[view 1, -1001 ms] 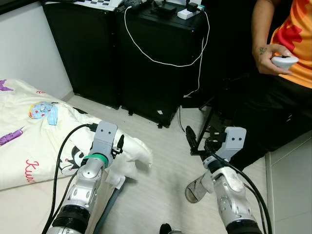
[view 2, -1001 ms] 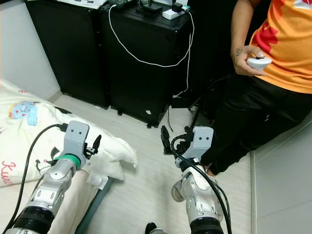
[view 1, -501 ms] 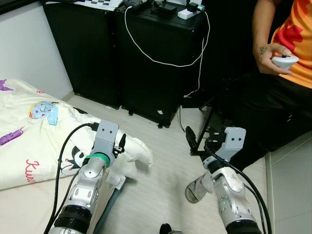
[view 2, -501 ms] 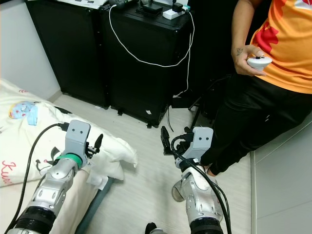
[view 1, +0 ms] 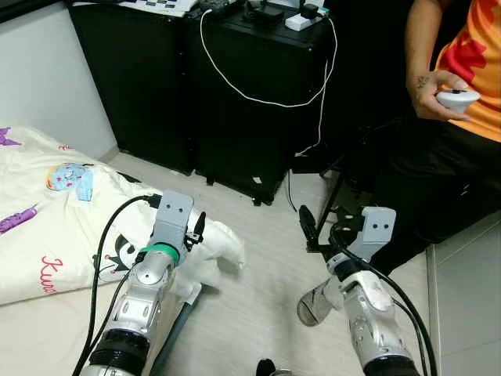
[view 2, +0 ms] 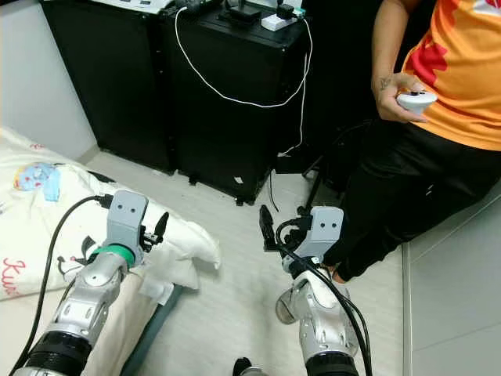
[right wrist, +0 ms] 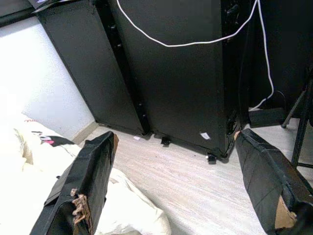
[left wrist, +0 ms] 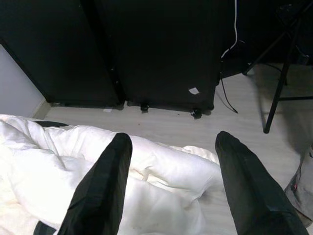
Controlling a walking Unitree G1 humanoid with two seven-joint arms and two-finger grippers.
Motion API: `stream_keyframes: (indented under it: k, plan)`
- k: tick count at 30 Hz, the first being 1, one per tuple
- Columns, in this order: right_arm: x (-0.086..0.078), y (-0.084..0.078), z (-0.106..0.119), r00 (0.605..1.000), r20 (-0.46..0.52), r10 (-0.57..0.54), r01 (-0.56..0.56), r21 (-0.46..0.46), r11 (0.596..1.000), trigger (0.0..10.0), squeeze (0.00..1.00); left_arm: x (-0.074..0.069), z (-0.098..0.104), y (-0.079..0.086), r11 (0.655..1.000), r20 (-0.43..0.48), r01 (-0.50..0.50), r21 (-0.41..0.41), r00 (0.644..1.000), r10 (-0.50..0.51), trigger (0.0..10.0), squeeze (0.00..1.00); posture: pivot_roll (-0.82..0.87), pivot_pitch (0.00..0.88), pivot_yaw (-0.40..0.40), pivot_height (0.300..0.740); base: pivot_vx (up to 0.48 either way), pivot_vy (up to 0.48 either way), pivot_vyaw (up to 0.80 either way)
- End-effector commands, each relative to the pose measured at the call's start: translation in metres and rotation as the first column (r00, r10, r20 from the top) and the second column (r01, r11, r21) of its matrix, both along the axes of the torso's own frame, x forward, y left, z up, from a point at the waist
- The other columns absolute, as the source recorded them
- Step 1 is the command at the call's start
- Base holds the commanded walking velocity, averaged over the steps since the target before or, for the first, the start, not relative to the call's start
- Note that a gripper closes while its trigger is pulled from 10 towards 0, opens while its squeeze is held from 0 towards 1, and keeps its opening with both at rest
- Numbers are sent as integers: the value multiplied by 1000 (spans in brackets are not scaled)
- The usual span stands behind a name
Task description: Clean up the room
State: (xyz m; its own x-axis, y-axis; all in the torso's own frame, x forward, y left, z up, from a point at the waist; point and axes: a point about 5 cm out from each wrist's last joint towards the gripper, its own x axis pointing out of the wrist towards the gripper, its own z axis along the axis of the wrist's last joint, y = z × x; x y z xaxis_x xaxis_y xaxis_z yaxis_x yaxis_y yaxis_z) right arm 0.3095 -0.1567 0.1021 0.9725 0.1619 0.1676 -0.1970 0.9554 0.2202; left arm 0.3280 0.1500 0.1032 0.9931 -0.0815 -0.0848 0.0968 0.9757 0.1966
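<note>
- Duvet (view 1: 55, 227), 1, cream with cartoon prints, spread low at left, corner spilling onto pale floor (view 1: 258, 258).
- Left gripper (left wrist: 171, 171) poised over that corner, 2 black fingers apart.
- Right gripper (right wrist: 181, 186) above floor, fingers wide apart.
- 2 black cabinets (view 1: 196, 94) behind; 1 white cable (view 1: 258, 94) draped across.
- 1 person's hand (view 1: 438, 90) gripping 1 white controller (view 1: 458, 98), far right.

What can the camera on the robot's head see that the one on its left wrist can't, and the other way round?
Head camera alone: a person's hand holding a white controller, the right claw, and a blue patch on the bedding. Left wrist camera alone: the left claw open, seen close. Both: the white blanket, black cabinets, pale floor.
</note>
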Motion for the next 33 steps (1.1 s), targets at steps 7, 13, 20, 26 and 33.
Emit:
stream_keyframes:
  k: [7, 13, 20, 26, 33]
  plan:
    - [-2, -1, -3, 1000, -12, -3, 3, 27, 1000, 10000, 0, -4, -6, 1, 1000, -26, -5, -3, 1000, 5, 10000, 0, 67, 86, -2, 740, -356, 0, 0]
    - [-2, -1, -3, 1000, -12, -4, 5, 50, 999, 10000, 0, -4, -6, 1, 1000, -26, -6, -2, 1000, 6, 10000, 0, 67, 86, -2, 740, -378, 0, 0]
    - [-2, 0, -2, 1000, -12, -2, 3, 69, 998, 10000, 0, -4, -6, 3, 1000, -27, -12, 1, 1000, 12, 10000, 0, 73, 90, -3, 740, -403, 0, 0]
    - [-2, 0, -2, 1000, -14, 0, 1, 72, 997, 10000, 0, -5, -6, 4, 1000, -28, -15, 1, 999, 16, 10000, 0, 76, 91, -5, 740, -423, 0, 0]
    - [-2, 0, -3, 1000, -19, 2, -1, 69, 998, 10000, 0, -5, -6, 4, 1000, -28, -17, 2, 999, 17, 10000, 0, 76, 91, -5, 740, -431, 0, 0]
